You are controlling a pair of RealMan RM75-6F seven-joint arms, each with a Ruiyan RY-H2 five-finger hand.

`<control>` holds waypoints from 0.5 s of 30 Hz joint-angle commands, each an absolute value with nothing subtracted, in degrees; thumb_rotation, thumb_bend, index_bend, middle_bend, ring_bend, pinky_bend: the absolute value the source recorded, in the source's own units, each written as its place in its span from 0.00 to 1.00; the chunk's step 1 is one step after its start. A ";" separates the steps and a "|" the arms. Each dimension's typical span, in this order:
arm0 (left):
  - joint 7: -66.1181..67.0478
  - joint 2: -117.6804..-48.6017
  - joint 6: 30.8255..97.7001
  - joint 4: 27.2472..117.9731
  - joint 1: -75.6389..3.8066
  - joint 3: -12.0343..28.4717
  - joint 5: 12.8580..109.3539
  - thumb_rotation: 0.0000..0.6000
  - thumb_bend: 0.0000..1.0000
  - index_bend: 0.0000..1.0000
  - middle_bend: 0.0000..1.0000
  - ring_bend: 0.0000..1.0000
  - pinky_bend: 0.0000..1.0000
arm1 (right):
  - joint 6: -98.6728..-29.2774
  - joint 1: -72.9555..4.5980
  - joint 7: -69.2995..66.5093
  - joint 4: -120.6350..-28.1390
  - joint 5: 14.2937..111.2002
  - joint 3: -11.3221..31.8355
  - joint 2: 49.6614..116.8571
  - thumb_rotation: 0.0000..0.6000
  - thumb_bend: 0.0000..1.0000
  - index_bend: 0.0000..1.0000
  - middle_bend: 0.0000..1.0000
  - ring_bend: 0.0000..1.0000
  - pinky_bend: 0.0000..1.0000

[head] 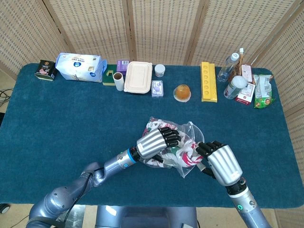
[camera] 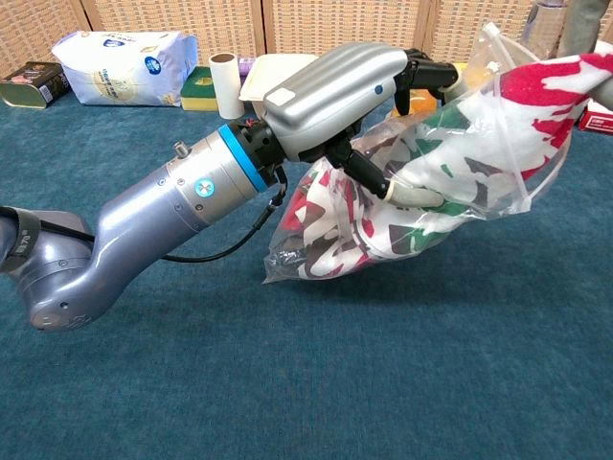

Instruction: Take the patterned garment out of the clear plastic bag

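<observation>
A: Left arm pose?
B: Reaches in from the near-left edge of the table (head: 57, 123), forearm angled up toward the middle. Left hand (head: 153, 141) sits palm-down on top of the clear plastic bag (camera: 460, 206), fingers curled over its upper side, thumb pressed in from below in the chest view. It grips the bag.

A: Right?
B: Right hand (head: 219, 160) comes up from the near edge, right of centre, back of the hand facing the head camera. Dark fingers (head: 205, 147) curl onto the bag's open end, pinching the cloth there. In the chest view it's mostly cut off at the right frame edge.

A: Garment?
B: Patterned garment (camera: 383, 206), white with red and green, mostly inside the bag, bunched between both hands. One red-and-white end pokes out at the mouth toward the right hand. Bag's closed end touches the table, near the front edge, mid-table; the mouth end is lifted.

A: Background?
B: Boxes and bottles along the far edge, mostly close together in groups.
</observation>
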State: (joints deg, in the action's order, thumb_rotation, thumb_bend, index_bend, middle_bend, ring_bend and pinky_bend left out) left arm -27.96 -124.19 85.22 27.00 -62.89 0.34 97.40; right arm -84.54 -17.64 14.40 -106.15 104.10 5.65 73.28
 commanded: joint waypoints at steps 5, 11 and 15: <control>-26.83 -122.74 84.22 30.06 -61.72 0.60 96.98 1.00 0.09 0.19 0.24 0.13 0.25 | -84.43 -17.62 14.00 -105.59 103.87 5.45 73.56 1.00 0.56 0.75 0.55 0.64 0.65; -25.94 -120.55 84.53 34.05 -60.70 1.08 96.93 1.00 0.08 0.17 0.22 0.12 0.23 | -83.85 -17.96 13.55 -104.98 103.41 5.40 73.95 1.00 0.56 0.75 0.55 0.64 0.66; -25.87 -119.49 84.67 37.04 -60.39 1.79 96.64 0.94 0.06 0.15 0.21 0.10 0.22 | -83.67 -18.08 13.20 -104.67 103.09 5.42 74.03 1.00 0.56 0.75 0.55 0.64 0.66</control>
State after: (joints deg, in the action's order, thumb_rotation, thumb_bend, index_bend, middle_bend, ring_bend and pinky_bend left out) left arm -25.97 -120.11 84.55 35.94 -60.63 1.39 96.80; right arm -83.69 -18.06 13.22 -104.69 103.11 5.41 74.02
